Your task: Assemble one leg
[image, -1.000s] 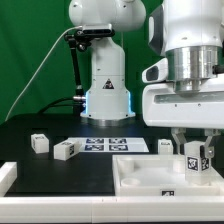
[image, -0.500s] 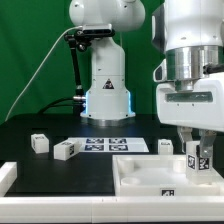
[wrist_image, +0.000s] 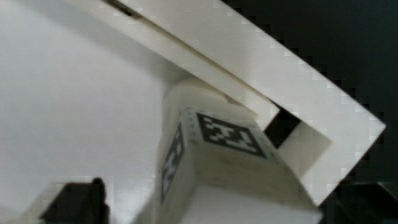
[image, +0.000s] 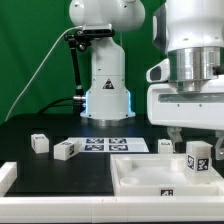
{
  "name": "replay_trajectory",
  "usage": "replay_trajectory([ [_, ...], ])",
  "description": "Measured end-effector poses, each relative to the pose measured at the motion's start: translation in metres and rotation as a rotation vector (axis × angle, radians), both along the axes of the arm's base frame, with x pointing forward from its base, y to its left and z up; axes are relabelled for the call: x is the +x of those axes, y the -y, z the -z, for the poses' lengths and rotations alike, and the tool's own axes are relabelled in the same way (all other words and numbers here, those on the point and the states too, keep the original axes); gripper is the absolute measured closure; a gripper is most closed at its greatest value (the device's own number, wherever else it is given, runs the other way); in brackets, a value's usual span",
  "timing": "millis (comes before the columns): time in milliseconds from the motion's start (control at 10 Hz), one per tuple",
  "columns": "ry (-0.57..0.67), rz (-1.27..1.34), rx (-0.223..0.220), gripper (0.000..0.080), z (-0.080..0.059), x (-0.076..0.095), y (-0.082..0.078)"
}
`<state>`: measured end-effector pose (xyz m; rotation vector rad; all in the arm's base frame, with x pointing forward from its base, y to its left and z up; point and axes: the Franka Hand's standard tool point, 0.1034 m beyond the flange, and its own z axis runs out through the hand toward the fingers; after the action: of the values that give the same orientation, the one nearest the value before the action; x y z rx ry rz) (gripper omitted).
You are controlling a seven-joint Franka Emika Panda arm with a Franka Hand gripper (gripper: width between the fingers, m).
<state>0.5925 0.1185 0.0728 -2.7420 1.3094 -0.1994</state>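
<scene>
My gripper (image: pixel 196 148) hangs at the exterior view's right, over the near right corner of the large white panel (image: pixel 140 178). It is open around a leg (image: pixel 199 160), a small white block with a black-and-white tag, standing upright with its lower end at that corner. In the wrist view the leg (wrist_image: pixel 222 150) runs down between my dark fingers (wrist_image: pixel 80 200), with the panel's flat face (wrist_image: pixel 71 100) and raised rim behind it. Whether the leg's end sits in the panel is hidden.
Two more legs (image: pixel 39 143) (image: pixel 66 150) lie at the exterior view's left and a third (image: pixel 165 146) just behind the panel. The marker board (image: pixel 108 145) lies in the middle. The arm's base (image: pixel 107 85) stands behind. A white rail (image: pixel 6 175) sits at the front left.
The gripper turned a little in place, then back. The leg turned with it, so its tag now faces the camera more squarely.
</scene>
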Motion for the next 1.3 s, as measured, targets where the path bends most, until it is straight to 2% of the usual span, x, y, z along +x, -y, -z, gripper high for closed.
replay_trajectory([
  [200, 0.007, -0.242, -0.044, 0.0151, 0.0000, 0.0005, 0.0021],
  [900, 0.008, -0.971, -0.207, 0.0150, -0.0005, 0.0005, -0.0049],
  [1200, 0.008, -1.015, -0.215, 0.0162, -0.0005, 0.0008, -0.0039],
  [1300, 0.008, -1.015, -0.215, 0.0333, -0.0005, 0.0008, -0.0038],
])
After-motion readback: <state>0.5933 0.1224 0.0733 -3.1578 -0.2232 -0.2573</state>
